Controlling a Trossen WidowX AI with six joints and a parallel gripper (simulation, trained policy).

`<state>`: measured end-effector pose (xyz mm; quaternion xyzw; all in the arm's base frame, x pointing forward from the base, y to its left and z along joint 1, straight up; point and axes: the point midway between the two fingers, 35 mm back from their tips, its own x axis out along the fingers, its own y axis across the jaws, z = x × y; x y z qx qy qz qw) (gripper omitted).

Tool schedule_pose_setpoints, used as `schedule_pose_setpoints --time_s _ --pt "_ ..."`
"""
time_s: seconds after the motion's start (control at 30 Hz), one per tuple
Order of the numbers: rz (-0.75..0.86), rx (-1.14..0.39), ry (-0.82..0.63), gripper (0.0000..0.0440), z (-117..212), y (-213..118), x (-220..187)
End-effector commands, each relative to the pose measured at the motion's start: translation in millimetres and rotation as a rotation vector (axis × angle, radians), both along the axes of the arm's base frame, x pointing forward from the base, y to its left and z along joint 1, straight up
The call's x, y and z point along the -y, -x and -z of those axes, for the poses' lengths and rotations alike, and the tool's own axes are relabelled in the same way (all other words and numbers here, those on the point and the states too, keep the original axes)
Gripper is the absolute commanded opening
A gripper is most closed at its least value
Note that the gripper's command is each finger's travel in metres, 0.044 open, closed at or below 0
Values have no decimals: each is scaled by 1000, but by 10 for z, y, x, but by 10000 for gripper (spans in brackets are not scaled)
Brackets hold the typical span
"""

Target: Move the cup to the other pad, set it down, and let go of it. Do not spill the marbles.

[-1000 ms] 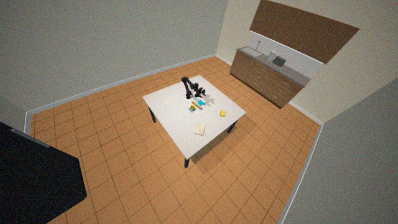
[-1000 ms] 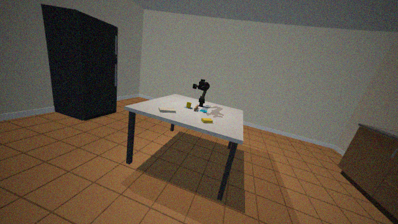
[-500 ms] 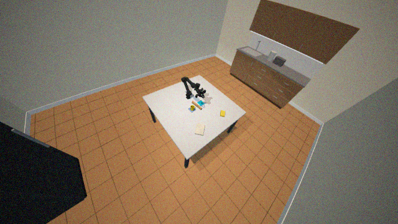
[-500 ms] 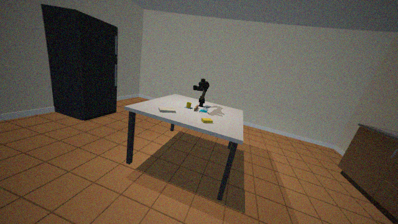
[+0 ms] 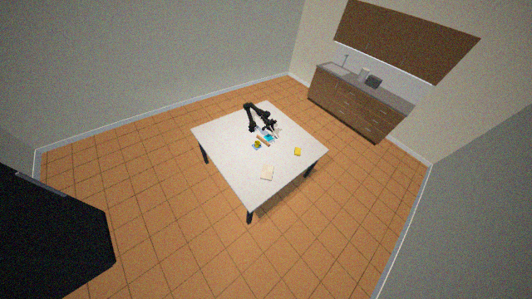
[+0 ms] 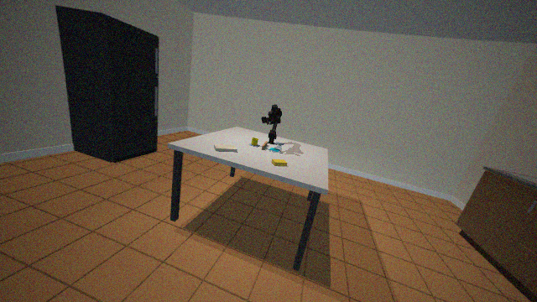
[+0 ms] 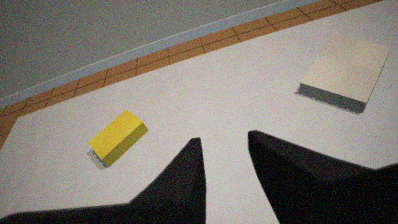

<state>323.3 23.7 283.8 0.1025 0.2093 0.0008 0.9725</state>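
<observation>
Cup: upright on blue pad, long axis vertical, mouth up; handle direction unclear | Your claw: partly spread, nothing between fingertips, raised over desk, apart from cup

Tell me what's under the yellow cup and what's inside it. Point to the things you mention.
Under the yellow cup (image 5: 258, 144) (image 6: 254, 142) the edges of a blue pad (image 5: 254, 147) show; the pad's middle is covered. The cup's inside is too small and grainy to make out, so I cannot confirm marbles.

Yellow cup upright on blue pad.
</observation>
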Motion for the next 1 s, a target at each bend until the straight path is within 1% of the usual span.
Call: schedule_pose_setpoints --time_s 0.0,0.2,0.43,0.97 --pt "10 -69 -18 104 55 3 -21" --pt "16 -172 -30 101 144 22 -49" --pt "26 -293 -30 114 251 58 -60" --pt "48 -566 7 125 475 193 -10"
